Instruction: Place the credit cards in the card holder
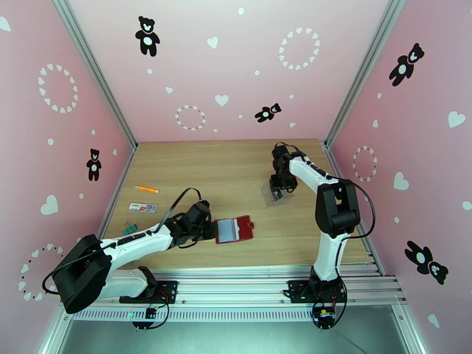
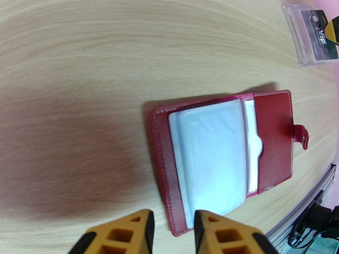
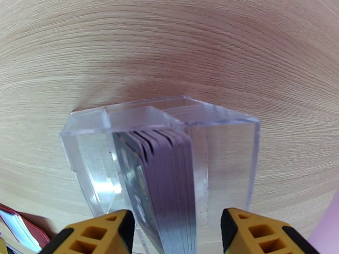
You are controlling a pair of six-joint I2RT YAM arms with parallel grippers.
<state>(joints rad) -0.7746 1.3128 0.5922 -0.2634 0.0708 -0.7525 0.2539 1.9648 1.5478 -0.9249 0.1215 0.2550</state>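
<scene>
A light wooden tabletop [image 1: 224, 166] sits inside pink walls printed with black bears and white hearts, seen from above. The card holder [image 1: 235, 229], a small dark-red wallet, lies open and flat near the front edge of the tabletop, about midway between the two arms. Its snap tab points right and its pale see-through sleeves face up. The left claw [image 1: 207, 228] is low, just beside the wallet's left edge. In the left wrist view its two yellow fingers [image 2: 140, 227] stand a narrow gap apart, with a corner of the wallet in that gap. Whether they touch the wallet cannot be told. The right claw [image 1: 280, 190] is farther back and to the right, over a clear plastic case [image 1: 275, 197] that stands on the tabletop, well apart from the wallet. In the right wrist view the credit cards [image 3: 169, 174] stand on edge inside this case as a tight stack of grey cards. The right claw's fingers [image 3: 237, 231] are spread wide, one on either side of the stack and holding nothing. At the far left of the tabletop lie an orange pen [image 1: 146, 189], a white-and-red strip [image 1: 143, 206] and a small green clip [image 1: 128, 229].
</scene>
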